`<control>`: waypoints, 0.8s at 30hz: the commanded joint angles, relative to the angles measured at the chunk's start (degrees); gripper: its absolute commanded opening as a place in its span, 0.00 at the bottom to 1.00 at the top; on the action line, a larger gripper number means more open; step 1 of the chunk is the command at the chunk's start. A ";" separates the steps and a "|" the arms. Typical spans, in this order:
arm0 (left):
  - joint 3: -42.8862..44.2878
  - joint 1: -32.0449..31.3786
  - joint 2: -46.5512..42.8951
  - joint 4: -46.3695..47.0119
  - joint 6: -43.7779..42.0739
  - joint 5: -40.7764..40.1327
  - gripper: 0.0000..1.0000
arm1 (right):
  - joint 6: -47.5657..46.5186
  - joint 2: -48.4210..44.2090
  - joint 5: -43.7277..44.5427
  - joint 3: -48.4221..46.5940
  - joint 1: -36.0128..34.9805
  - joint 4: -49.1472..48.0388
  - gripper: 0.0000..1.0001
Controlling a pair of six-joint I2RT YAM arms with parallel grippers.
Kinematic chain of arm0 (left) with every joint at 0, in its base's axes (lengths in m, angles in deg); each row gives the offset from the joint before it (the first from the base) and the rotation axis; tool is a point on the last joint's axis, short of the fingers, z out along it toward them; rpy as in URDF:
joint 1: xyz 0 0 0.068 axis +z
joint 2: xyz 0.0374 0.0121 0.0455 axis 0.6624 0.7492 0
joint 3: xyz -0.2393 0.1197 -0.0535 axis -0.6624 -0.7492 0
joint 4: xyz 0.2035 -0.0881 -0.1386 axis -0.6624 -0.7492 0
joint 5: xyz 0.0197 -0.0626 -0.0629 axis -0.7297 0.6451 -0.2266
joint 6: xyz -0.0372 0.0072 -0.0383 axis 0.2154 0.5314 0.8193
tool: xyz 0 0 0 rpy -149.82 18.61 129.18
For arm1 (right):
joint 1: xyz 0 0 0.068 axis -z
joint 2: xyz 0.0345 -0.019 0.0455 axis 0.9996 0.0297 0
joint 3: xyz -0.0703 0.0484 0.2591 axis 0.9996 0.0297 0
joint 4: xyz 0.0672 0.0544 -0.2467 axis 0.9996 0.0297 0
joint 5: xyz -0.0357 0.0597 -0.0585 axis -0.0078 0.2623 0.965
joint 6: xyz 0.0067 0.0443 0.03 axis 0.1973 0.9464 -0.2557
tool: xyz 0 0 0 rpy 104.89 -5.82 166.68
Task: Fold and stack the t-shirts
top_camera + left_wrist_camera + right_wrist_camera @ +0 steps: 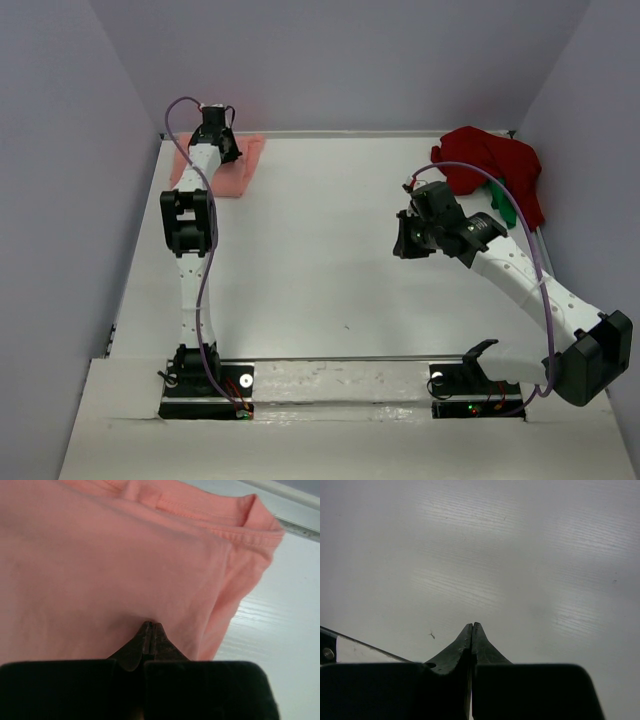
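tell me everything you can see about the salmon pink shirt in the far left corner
The salmon-pink t-shirt is soft, plain cloth with a stitched hem showing in the left wrist view. It lies folded into a flat, roughly rectangular bundle at the table's far left corner. The left gripper is over it, closed fingers tip-first against the cloth; whether they pinch any is unclear.
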 commanded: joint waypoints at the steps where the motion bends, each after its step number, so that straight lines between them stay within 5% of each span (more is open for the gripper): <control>1: 5.45 1.31 1.98 -5.10 1.50 -5.49 0.00 | 0.22 -1.20 0.88 -0.79 -0.33 -1.23 0.00; 24: 9.85 5.52 5.42 -8.98 3.70 -9.54 0.00 | -0.22 -1.90 1.93 -0.17 -0.33 0.18 0.00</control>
